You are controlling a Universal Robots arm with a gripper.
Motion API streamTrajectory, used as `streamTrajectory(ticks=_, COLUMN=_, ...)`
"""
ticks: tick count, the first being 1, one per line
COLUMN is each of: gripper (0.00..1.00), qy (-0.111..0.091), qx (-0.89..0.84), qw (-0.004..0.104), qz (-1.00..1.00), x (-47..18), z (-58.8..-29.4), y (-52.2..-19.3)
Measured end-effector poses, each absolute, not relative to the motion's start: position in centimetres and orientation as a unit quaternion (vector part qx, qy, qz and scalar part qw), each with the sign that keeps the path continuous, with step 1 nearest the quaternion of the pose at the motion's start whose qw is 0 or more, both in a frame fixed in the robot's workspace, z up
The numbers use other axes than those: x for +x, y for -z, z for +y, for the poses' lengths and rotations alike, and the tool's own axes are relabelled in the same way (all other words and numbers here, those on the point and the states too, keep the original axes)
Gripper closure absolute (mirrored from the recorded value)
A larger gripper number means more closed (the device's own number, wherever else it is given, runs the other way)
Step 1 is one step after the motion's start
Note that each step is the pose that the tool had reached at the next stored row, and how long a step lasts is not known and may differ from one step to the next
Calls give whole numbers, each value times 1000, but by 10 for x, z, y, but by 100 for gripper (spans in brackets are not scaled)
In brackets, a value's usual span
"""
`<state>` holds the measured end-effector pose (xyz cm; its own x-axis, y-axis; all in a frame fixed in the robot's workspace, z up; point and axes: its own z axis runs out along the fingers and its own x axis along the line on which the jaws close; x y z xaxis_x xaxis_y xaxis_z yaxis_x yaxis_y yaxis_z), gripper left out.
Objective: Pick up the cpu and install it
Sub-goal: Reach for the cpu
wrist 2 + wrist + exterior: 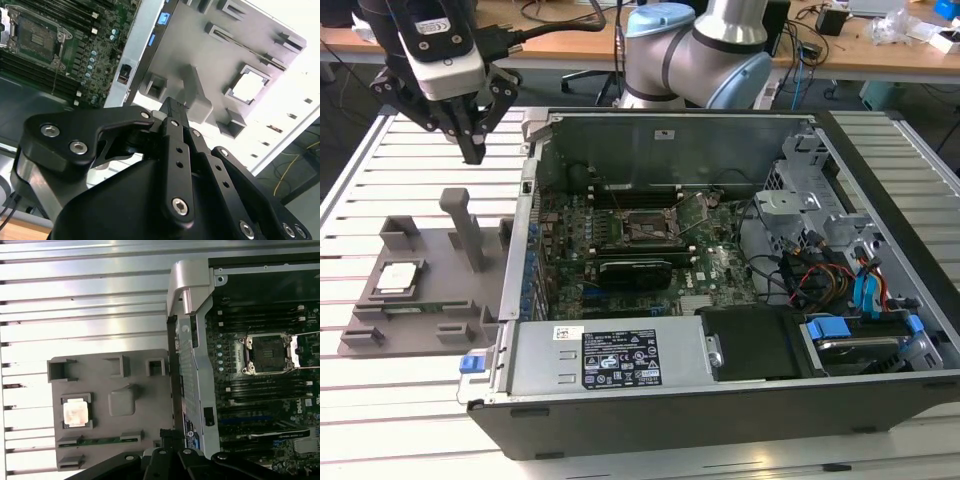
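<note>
**Q:** Where does the small flat square cpu with the silvery-grey top lie?

**A:** It lies flat in a shallow square pocket of the grey plastic fixture plate, at the exterior view's left. In both wrist views it shows pale against the grey, with nothing touching it.

**Q:** What is the state of the black two-fingered gripper?

**A:** Its fingers are drawn together and grip nothing. They point downward over the far part of the plate, well apart from the cpu, above the white slatted table.

**Q:** What stands around and between them?

**A:** A tall grey upright post rises from the plate and stands nearer the fingertips than the cpu does. Smaller grey blocks ring the pocket. Just beside the plate is the open dark metal computer case. Its side wall stands between the plate and the green motherboard. On the motherboard, the black-framed rectangular socket lies uncovered.
</note>
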<state>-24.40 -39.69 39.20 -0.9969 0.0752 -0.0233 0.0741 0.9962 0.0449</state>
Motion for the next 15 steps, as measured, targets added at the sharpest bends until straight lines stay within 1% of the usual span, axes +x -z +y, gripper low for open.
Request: streamTrajectory(ticks=15, gripper=89, qy=-22, qx=37, qw=12, qz=999, x=-266, z=-397, y=-392)
